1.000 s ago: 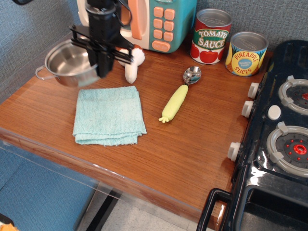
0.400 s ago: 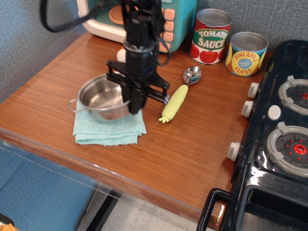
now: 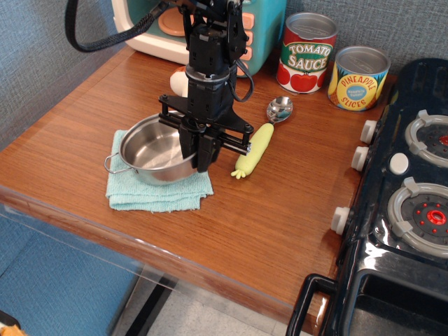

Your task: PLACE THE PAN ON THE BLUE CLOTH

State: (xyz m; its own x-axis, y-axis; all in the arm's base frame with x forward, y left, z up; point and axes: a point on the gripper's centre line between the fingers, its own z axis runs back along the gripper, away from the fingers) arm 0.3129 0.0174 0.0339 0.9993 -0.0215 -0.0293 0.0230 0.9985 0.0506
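Wooden worktop [image 3: 280, 210] carries the blue cloth [image 3: 150, 196]; the pan [image 3: 154, 149] sits on it, directly left of the end effector [image 3: 197, 158], whose fingers are clamped on the pan's right rim. A yellow-handled spoon [image 3: 260, 140] lies just to its right.

The black gripper [image 3: 197, 152] is gripping the right rim of the shiny pan [image 3: 155, 150], which is sitting over the blue cloth [image 3: 157, 191] on the wooden table [image 3: 280, 210], while a yellow-handled spoon [image 3: 260, 140] is lying just beside it to the right.
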